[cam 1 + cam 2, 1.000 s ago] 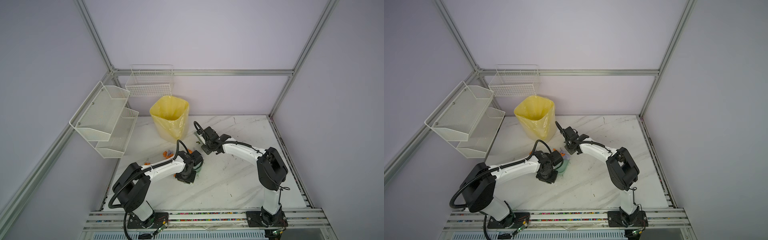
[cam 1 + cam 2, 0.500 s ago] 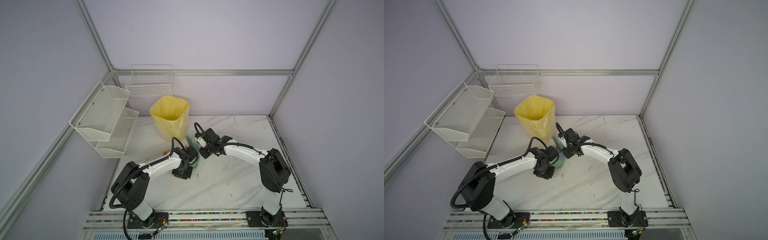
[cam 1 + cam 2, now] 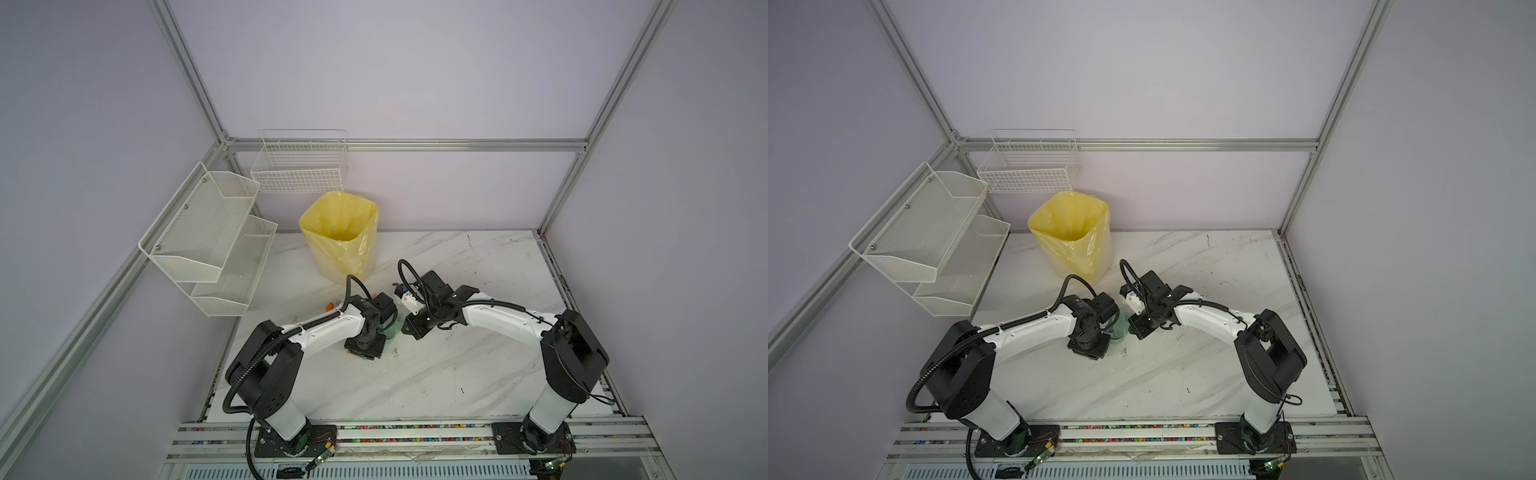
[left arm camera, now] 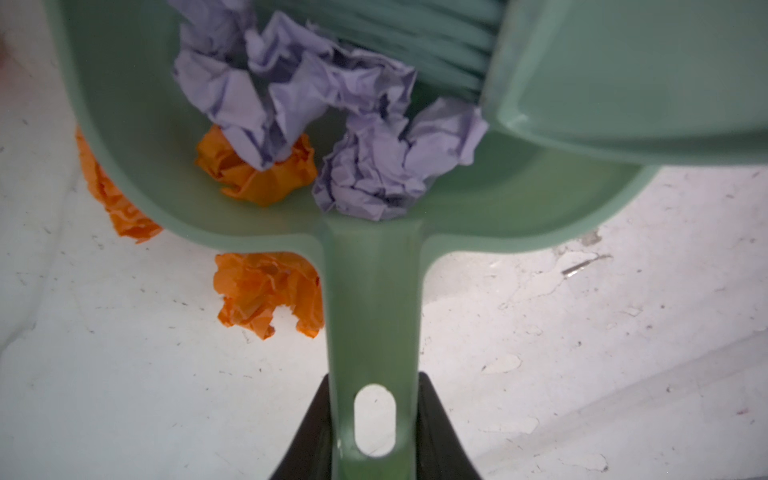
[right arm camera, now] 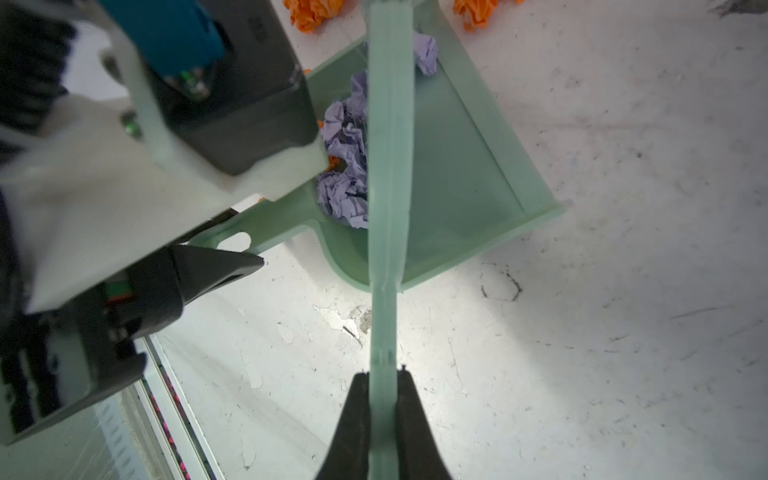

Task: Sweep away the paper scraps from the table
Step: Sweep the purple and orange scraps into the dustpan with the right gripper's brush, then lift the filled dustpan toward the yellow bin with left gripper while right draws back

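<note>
Left hand (image 4: pixel 374 399) clamps dustpan (image 4: pixel 133 124) over scuffed table (image 4: pixel 582 332).

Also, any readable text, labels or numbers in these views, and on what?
No readable text in any view.
The dustpan, brush and yellow bin bag: plain, no print visible.
The coloured marks along the front rail: too small to tell whether they are characters.

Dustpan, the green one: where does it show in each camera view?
Top view: dustpan, small green sliver near centre.
Top view: dustpan, same spot.
Left wrist: dustpan fills the upper half.
Right wrist: dustpan at centre, crossed by the brush.
Shared landmark: left gripper on its handle.
</note>
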`<state>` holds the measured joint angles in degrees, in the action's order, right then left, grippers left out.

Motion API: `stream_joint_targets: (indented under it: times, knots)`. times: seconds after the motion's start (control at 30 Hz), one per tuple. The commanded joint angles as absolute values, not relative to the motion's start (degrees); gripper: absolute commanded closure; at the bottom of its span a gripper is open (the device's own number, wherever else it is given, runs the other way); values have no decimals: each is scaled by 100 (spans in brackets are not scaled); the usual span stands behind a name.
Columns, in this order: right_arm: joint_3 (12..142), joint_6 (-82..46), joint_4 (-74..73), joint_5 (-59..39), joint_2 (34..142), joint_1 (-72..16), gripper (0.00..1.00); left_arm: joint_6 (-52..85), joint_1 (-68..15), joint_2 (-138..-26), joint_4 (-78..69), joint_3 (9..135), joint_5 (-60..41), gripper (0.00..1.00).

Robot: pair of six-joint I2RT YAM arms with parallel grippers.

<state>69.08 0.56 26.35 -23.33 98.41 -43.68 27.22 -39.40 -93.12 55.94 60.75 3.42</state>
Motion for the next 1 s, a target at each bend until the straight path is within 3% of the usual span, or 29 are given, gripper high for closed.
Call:
stream_joint_targets:
  times: [0.0, 0.3, 0.97]
  knots:
    - [6890, -356, 2987, -2107, 9700, -4310, 100, 2652, -3909, -9190, 5541, 6402, 466, 100]
    - [6920, -734, 2909, -1634, 9339, -3599, 100, 2619, -3911, -8966, 5520, 6337, 433, 100]
    - [6855, -1164, 2864, -838, 8812, -3279, 100, 2637, -4014, -8229, 5165, 6081, 721, 100]
